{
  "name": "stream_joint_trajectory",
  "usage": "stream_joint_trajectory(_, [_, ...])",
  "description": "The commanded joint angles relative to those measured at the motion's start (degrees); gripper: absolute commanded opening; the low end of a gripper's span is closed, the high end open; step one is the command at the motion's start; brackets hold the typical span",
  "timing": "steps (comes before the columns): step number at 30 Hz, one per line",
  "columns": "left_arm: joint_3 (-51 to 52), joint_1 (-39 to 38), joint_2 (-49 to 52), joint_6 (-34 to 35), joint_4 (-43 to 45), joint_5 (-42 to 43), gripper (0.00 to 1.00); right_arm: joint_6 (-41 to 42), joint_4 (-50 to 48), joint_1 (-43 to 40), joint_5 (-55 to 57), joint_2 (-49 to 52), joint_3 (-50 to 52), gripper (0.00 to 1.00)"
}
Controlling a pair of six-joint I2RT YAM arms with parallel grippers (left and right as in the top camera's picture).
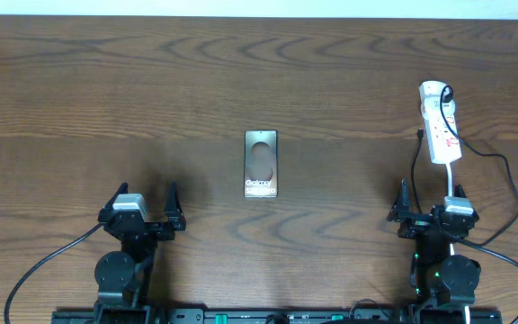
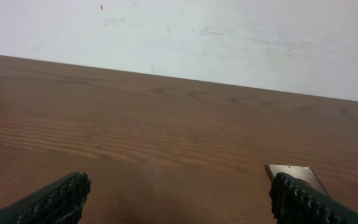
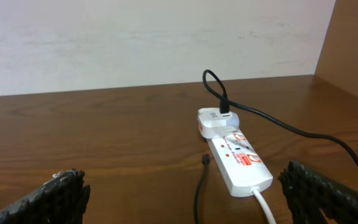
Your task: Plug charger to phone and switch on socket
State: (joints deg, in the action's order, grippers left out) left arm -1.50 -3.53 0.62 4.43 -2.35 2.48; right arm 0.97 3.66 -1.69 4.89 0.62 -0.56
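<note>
The phone (image 1: 261, 164) lies flat at the table's middle, "Galaxy" lettering towards me; its corner shows in the left wrist view (image 2: 294, 173). The white socket strip (image 1: 439, 126) lies at the far right, with a white adapter at its far end, and shows in the right wrist view (image 3: 236, 158). The black charger cable (image 1: 495, 166) loops from the adapter; its small plug tip (image 3: 206, 160) rests on the table left of the strip. My left gripper (image 1: 144, 203) is open and empty, left of the phone. My right gripper (image 1: 431, 200) is open and empty, just in front of the strip.
The strip's white cord (image 3: 266, 204) runs back towards my right arm. A pale wall (image 2: 179, 37) stands behind the table's far edge. A wooden side panel (image 3: 353, 43) rises at the right of the right wrist view.
</note>
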Motion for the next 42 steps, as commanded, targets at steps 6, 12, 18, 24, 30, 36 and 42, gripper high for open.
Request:
stream_joint_trajectory(6, [1.27,-0.15,-0.33,-0.57,-1.62,-0.11,0.95,-0.66,0.15,-0.13,-0.09,-0.31,0.26,0.99])
stream_joint_trajectory(12, [1.27,-0.15,-0.33,-0.57,-1.62,-0.11,0.95,-0.66,0.15,-0.13,-0.09,-0.31,0.26,0.99])
stream_joint_trajectory(18, [1.27,-0.15,-0.33,-0.55,-1.60,-0.11,0.95,-0.66,0.15,-0.13,-0.09,-0.31,0.26,0.99])
stream_joint_trajectory(24, [1.27,-0.15,-0.33,-0.57,-1.60,-0.11,0.95,-0.66,0.15,-0.13,-0.09,-0.31,0.26,0.99])
stream_joint_trajectory(30, [1.25,-0.15,-0.33,0.24,-1.49,0.11,0.95,-0.66,0.15,-0.13,-0.09,-0.31,0.26,0.99])
stream_joint_trajectory(36, [1.09,-0.15,-0.31,4.68,-1.51,0.42,0.95,-0.66,0.15,-0.13,-0.09,-0.31,0.26,0.99])
stream_joint_trajectory(42, [-0.90,-0.15,0.33,5.44,-1.99,6.08,0.95,-0.66,0.15,-0.13,-0.09,-0.31,0.26,0.99])
